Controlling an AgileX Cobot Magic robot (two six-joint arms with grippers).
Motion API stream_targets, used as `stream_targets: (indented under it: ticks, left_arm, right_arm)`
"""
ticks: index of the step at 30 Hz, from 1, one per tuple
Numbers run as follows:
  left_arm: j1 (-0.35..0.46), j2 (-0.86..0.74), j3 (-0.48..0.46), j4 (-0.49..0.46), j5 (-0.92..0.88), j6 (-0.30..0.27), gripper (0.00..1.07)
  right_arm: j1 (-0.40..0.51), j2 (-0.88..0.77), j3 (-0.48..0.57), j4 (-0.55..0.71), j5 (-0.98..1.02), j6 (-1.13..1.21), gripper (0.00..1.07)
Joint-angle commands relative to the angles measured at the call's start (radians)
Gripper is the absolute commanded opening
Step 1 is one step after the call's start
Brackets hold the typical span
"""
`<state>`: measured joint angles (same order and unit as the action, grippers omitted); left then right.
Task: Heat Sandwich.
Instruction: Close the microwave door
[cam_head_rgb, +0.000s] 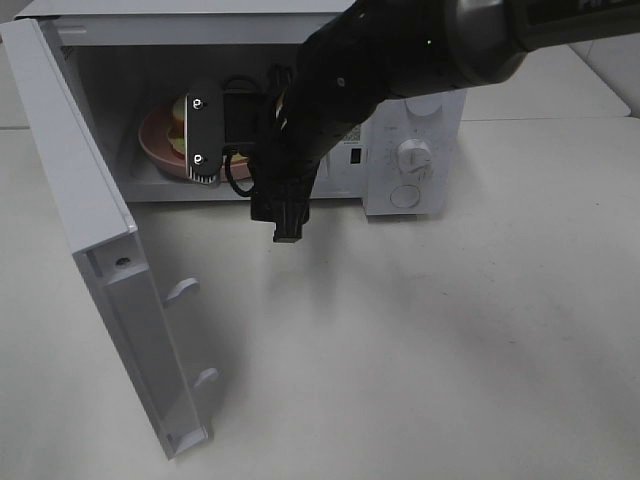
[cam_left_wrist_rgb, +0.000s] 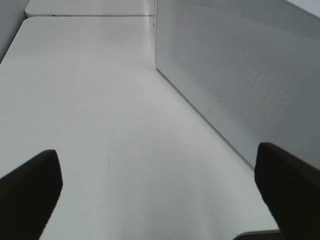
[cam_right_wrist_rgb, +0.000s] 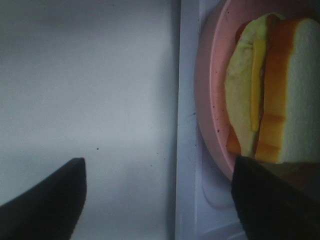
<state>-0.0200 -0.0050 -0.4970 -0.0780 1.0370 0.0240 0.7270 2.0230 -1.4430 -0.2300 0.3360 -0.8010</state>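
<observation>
- I'm looking at the microwave (cam_head_rgb: 415, 150), which is sitting at the back edge of the worktop (cam_head_rgb: 450, 350) with its door (cam_head_rgb: 90, 230) hanging wide open toward the left edge.
- The sandwich (cam_right_wrist_rgb: 280, 85) is sitting on the pink plate (cam_right_wrist_rgb: 212, 100) inside the oven cavity, on the side nearest the door hinge. From the wrist cam I'm seeing white bread plus yellow and pale green filling layers.
- My right arm (cam_head_rgb: 400, 50) is reaching in from the back right corner, with its wrist parked right in the oven opening.
- The right gripper (cam_right_wrist_rgb: 159, 170) is spread wide and gripping nothing. There's mostly worktop and the oven's front edge between the fingers, and one finger (cam_right_wrist_rgb: 275, 200) is sitting over the plate's rim. I honestly can't tell if it's touching it.
- The left gripper (cam_left_wrist_rgb: 156, 150) is also spread as wide as it goes, hovering over bare worktop with nothing in it.
- A white dotted panel (cam_left_wrist_rgb: 240, 85) is standing just beside the left gripper. I'm guessing it's part of the microwave, but I can't tell which part.
</observation>
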Motion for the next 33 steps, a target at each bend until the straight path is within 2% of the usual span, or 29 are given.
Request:
stream_targets:
  ticks: [1,15,18,28,33]
  left_arm:
    - [-0.008,-0.026,0.004,-0.001,-0.01,0.001,1.01]
    - [-0.008,-0.026,0.004,-0.001,-0.01,0.001,1.01]
    - [-0.008,-0.026,0.004,-0.001,-0.01,0.001,1.01]
    - [-0.008,-0.026,0.004,-0.001,-0.01,0.001,1.01]
    - [-0.008,-0.026,0.004,-0.001,-0.01,0.001,1.01]
  right_arm:
    - [-0.004,-0.051,0.054,0.005,-0.016,0.03,0.76]
    - [-0.004,-0.215,0.247,0.005,-0.016,0.114,0.76]
    - [-0.004,-0.279,0.319,0.005,-0.015,0.158,0.76]
    - [-0.004,-0.476,0.473,0.032,0.023,0.521,0.81]
    - [-0.004,-0.549,0.523,0.031,0.078,0.593,0.85]
